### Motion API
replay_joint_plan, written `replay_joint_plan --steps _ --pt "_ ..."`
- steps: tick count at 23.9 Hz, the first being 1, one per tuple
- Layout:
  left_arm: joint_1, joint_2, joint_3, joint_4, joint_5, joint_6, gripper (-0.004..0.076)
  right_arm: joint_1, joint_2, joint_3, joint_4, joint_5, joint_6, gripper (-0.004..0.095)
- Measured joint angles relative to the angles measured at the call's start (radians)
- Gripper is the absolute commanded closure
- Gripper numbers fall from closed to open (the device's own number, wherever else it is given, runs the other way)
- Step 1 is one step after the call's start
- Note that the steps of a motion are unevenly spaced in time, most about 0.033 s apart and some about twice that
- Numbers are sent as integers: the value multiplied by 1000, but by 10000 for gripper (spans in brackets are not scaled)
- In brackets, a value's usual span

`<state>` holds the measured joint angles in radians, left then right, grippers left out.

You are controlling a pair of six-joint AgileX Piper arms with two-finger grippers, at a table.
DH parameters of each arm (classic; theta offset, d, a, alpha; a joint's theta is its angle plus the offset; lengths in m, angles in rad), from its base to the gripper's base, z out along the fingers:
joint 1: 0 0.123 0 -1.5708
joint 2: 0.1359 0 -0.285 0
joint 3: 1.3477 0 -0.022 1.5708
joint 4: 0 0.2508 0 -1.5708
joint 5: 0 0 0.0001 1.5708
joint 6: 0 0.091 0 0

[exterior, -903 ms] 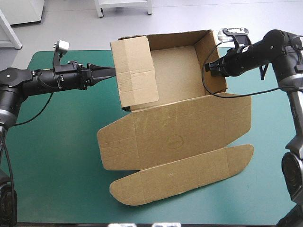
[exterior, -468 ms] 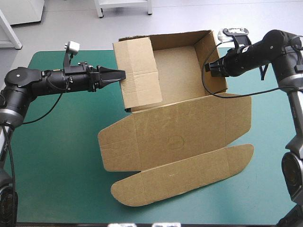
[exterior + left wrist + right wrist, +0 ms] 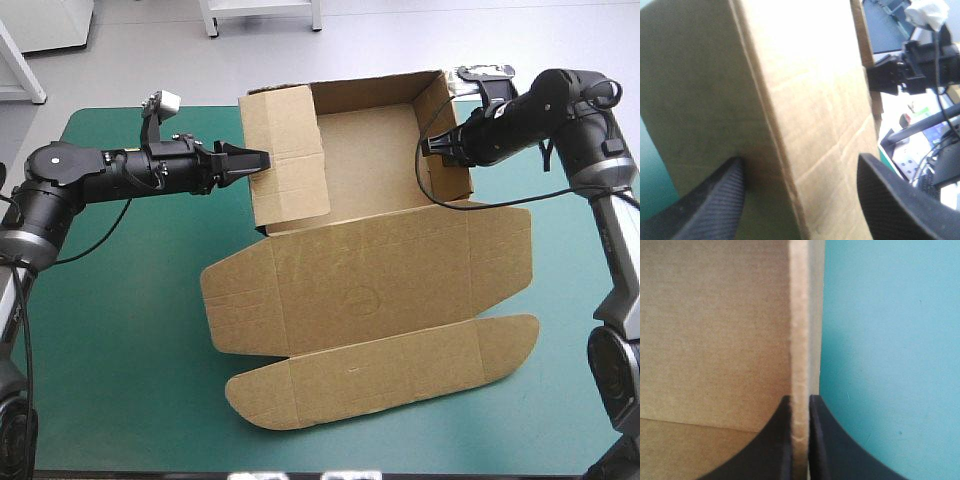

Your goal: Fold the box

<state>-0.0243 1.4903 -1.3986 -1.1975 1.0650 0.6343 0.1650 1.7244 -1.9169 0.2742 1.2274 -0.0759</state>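
Teal-green cover (image 3: 120, 380) lies over the counter (image 3: 72, 125), and the brown box (image 3: 370, 290) sits on it at the middle, reaching toward the far edge. The box's far part stands as an open tray, with walls raised on the far, left and right sides. Its lid (image 3: 400, 260) lies flat on the near side and ends in a long rounded flap (image 3: 380, 372) closest to the near edge.

The left claw (image 3: 262, 160) extends level from the left and meets the tall left wall (image 3: 290, 130). In the left wrist view its black fingers stand wide apart around a folded edge of that wall. One finger (image 3: 715, 200) touches the board and the other (image 3: 895, 200) is clear of it.

The right claw (image 3: 432, 146) extends from the right to the right wall (image 3: 432, 105). In the right wrist view its fingers (image 3: 775, 440) are nearly together, clamped on the wall's cut edge, with board on one side and cover on the other.
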Motion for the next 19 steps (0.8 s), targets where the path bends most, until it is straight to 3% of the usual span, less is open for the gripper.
replay_joint_plan --steps 12,15,19 --pt "-80 -1 0 283 -197 -147 284 106 5 1 -78 -53 76 906" --pt "-158 -1 0 425 -304 -262 288 108 6 1 -101 -53 100 906" --pt "-254 -1 0 695 -362 -478 318 140 7 2 -151 -51 121 906"
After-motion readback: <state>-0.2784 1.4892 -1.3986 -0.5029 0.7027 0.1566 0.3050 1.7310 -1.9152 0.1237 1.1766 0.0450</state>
